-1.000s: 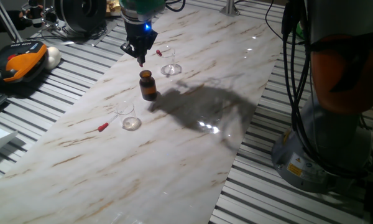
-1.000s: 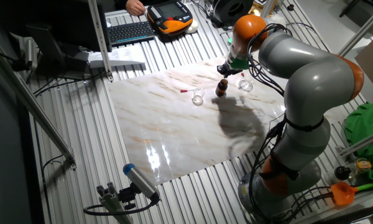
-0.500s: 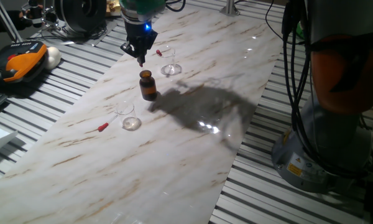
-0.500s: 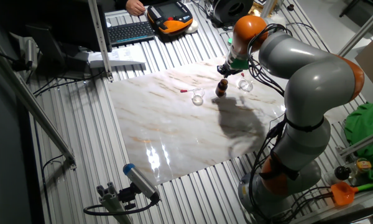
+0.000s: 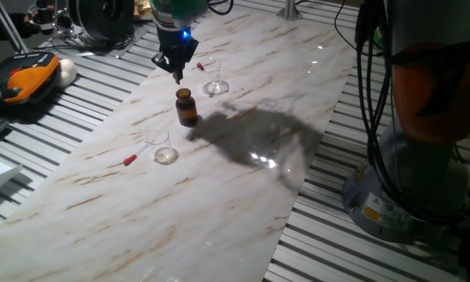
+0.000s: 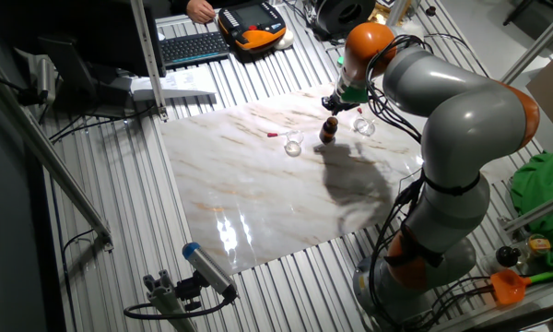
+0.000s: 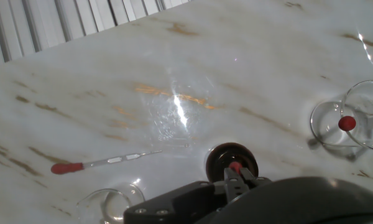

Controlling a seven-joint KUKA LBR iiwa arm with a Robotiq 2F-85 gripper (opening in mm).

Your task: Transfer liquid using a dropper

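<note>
The amber bottle (image 5: 186, 107) on the marble table (image 5: 243, 180) is the landmark here. Left of it in the fixed view lies a spare dropper (image 5: 140, 153) with a red bulb, flat on the table, and beside that a clear glass (image 5: 162, 146) — near the bottle but apart from it. Directly above the bottle hangs the gripper (image 5: 178, 74), its fingers closed narrow around a dropper in hand (image 7: 235, 169); in the hand view its red tip sits almost centred over the bottle's open mouth (image 7: 231, 160). To the right of the bottle, just beyond it, stands a second glass (image 5: 212, 78) with what looks like another red-bulbed dropper in it.

The step appears to be releasing the dropper over the bottle. To do it well, the tip should stay centred on the mouth — the opening is narrow, so open the fingers steadily, without sideways drift that could catch the rim and tip the bottle. Whether the tip has already entered the neck cannot be told.
</note>
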